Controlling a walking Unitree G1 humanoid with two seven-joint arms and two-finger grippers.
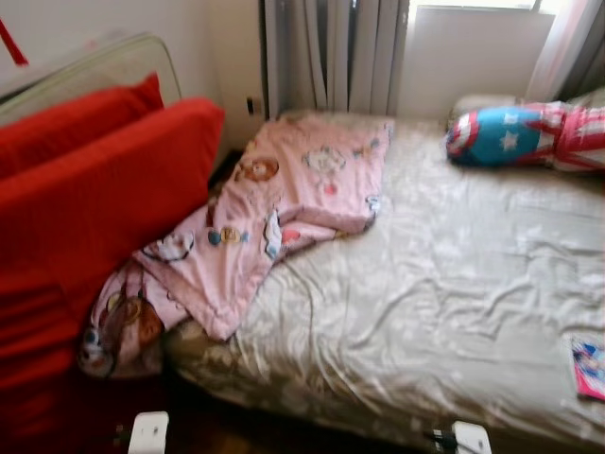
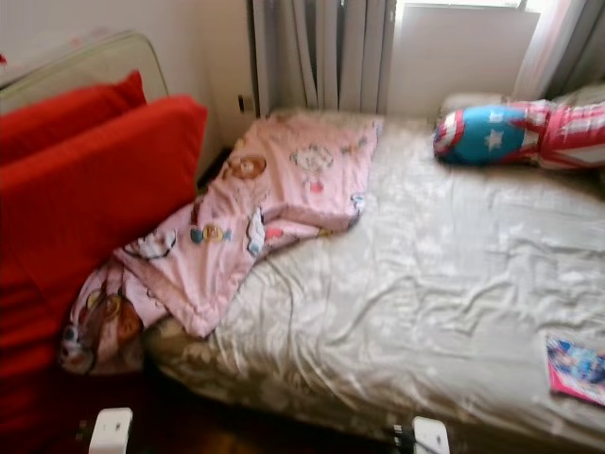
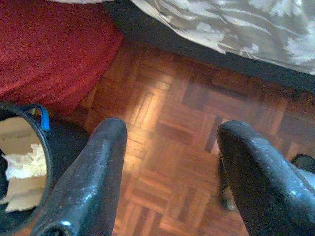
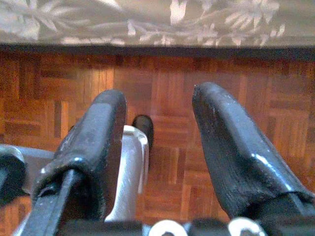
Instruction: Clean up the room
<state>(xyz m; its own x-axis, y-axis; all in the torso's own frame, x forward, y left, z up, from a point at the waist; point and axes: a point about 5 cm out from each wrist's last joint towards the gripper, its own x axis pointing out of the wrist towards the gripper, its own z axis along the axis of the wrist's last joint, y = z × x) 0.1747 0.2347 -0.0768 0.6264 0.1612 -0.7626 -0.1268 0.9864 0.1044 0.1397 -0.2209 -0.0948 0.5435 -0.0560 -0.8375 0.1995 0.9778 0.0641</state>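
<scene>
A crumpled pink blanket (image 1: 284, 203) with cartoon prints lies across the left side of the bed (image 1: 454, 284), one end hanging over the bed's edge. A blue, red and white star pillow (image 1: 525, 134) rests at the far right of the bed. A small pink booklet (image 1: 588, 367) lies at the bed's right edge. Both arms hang low in front of the bed. My left gripper (image 3: 172, 130) is open over the parquet floor (image 3: 172, 162), holding nothing. My right gripper (image 4: 160, 96) is open too, above the floor beside the bed's edge.
Big red cushions (image 1: 95, 208) lean at the left against the bed. A black bin (image 3: 24, 162) with paper inside stands on the floor by the left gripper. Grey curtains (image 1: 331, 52) and a window are behind the bed.
</scene>
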